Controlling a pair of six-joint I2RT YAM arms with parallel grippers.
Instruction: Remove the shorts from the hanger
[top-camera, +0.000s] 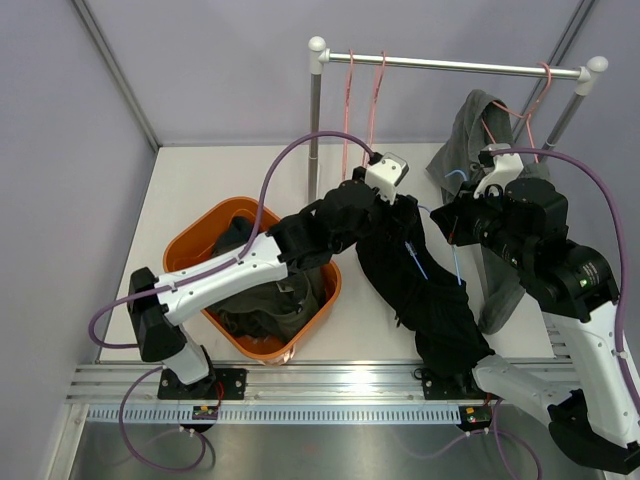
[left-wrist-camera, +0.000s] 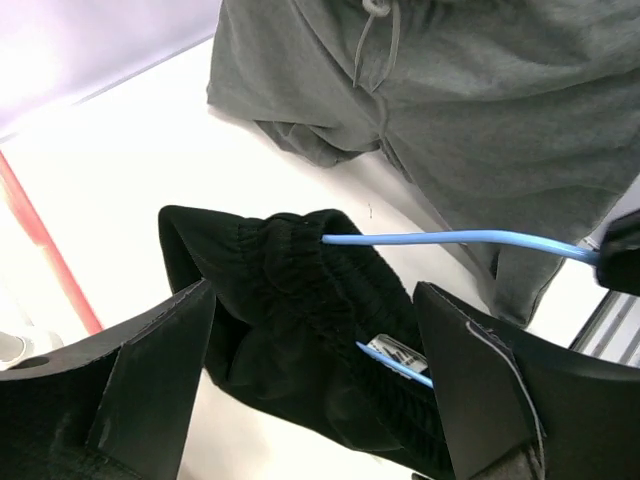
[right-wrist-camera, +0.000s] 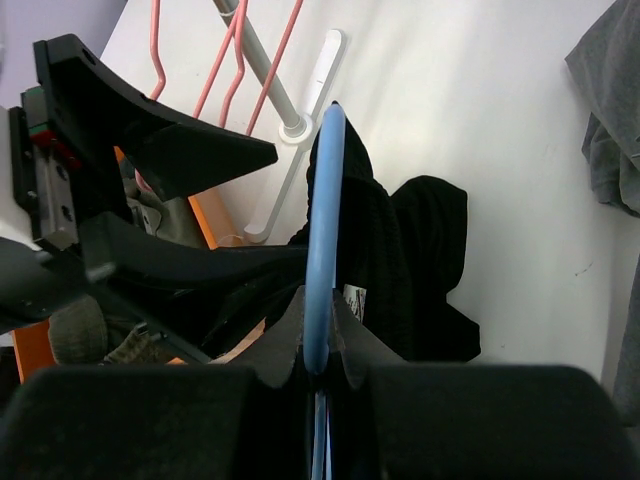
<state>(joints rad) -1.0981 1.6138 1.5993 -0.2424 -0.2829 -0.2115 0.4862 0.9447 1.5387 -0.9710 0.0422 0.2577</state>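
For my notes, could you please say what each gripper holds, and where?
Right gripper: blue hanger, by its thin bar. Left gripper: nothing, open around black shorts' waistband.

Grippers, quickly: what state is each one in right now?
Left gripper: open, jaws either side of the black shorts at the waistband.
Right gripper: shut on the blue hanger.

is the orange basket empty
No, dark shorts lie piled inside the orange basket.
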